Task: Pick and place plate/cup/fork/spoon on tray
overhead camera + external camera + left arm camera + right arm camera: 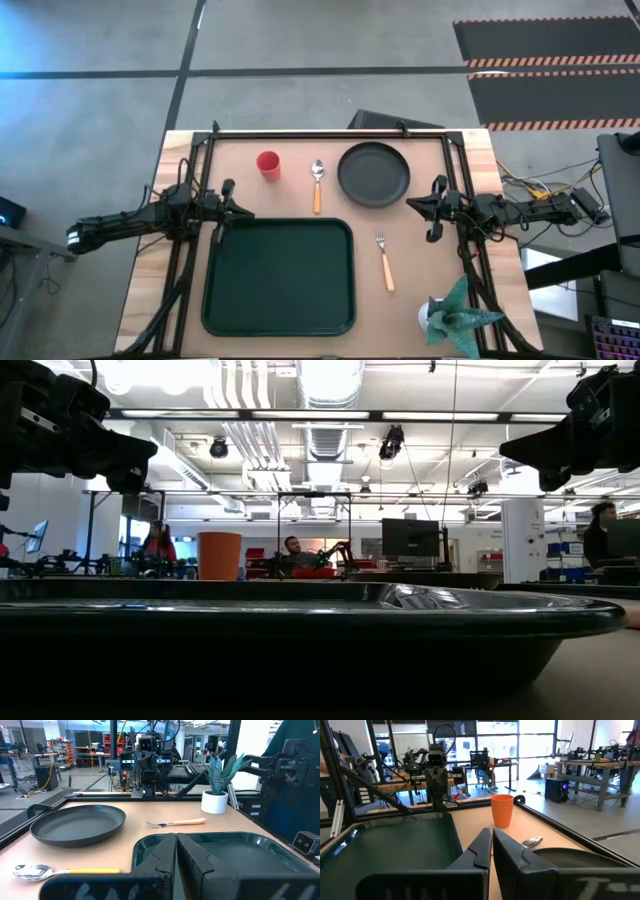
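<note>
The dark green tray (pixel 279 276) lies at the table's near left. The dark plate (pixel 373 174) sits at the far right of centre, the red cup (pixel 268 164) stands upright at the far left of centre, and the spoon (pixel 317 184) lies between them. The fork (pixel 384 259) lies right of the tray, tines toward the far edge. My left gripper (pixel 232 204) is shut and empty beside the tray's far left corner. My right gripper (pixel 424 208) is shut and empty near the plate's near right side. Both touch nothing.
A potted plant (pixel 452 314) in a white pot stands at the table's near right corner. A black frame (pixel 330 131) runs along the far edge and both sides of the table. People show in the room beyond the table.
</note>
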`<state>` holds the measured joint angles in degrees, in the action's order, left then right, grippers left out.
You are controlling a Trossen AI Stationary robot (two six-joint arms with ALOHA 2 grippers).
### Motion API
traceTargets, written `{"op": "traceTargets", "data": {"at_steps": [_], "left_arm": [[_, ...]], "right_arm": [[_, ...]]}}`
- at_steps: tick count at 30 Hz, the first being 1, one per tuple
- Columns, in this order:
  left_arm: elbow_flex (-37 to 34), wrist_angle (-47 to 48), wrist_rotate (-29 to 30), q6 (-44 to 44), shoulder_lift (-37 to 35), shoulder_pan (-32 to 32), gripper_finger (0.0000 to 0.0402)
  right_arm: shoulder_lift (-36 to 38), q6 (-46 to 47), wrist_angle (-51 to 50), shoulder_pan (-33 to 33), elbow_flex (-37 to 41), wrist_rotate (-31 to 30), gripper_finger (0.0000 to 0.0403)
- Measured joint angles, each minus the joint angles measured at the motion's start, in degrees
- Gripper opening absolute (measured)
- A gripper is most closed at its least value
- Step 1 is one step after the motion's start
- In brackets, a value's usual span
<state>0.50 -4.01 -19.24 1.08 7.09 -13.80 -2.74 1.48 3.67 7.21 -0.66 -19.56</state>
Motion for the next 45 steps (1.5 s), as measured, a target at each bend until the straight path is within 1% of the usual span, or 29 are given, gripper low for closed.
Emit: {"op": "traceTargets", "data": {"at_steps": [21, 23, 28, 31, 34, 39, 41, 45], "left_arm": [[0.01, -0.01, 0.01, -0.01, 0.02, 0.01, 0.0000], [0.02, -0.02, 0.02, 0.00, 0.02, 0.02, 0.0000], [0.00, -0.02, 0.02, -0.01, 0.01, 0.00, 0.0000], [0.01, -0.05, 0.01, -0.02, 0.01, 0.02, 0.0000], [0.01, -0.10, 0.02, -0.01, 0.01, 0.01, 0.0000], [0.00, -0.05, 0.87, -0.03, 0.00, 0.02, 0.0000], [0.00, -0.63, 1.85, 2.46, 0.02, 0.00, 0.0000], [0.01, -8.48, 5.95, 8.11, 0.00, 0.00, 0.0000]], "right_arm": [[-0.01, 0.53, 0.31, 0.01, 0.00, 0.01, 0.0009], [-0.01, 5.13, 1.97, 0.02, 0.01, 0.00, 0.0009], [0.02, 20.54, 5.26, 0.02, 0.01, -0.02, 0.0009], [-0.01, 24.71, 5.36, -0.01, 0.00, 0.00, 0.0009], [0.02, 25.16, 6.70, 0.02, 0.01, -0.83, 0.0009], [0.02, 24.92, 11.01, 0.02, 0.01, -5.33, 0.0009], [0.02, 24.80, 12.88, 0.00, 0.01, -5.56, 0.0009], [0.02, 23.78, 16.82, 0.02, 0.01, -4.15, 0.0009]]}}
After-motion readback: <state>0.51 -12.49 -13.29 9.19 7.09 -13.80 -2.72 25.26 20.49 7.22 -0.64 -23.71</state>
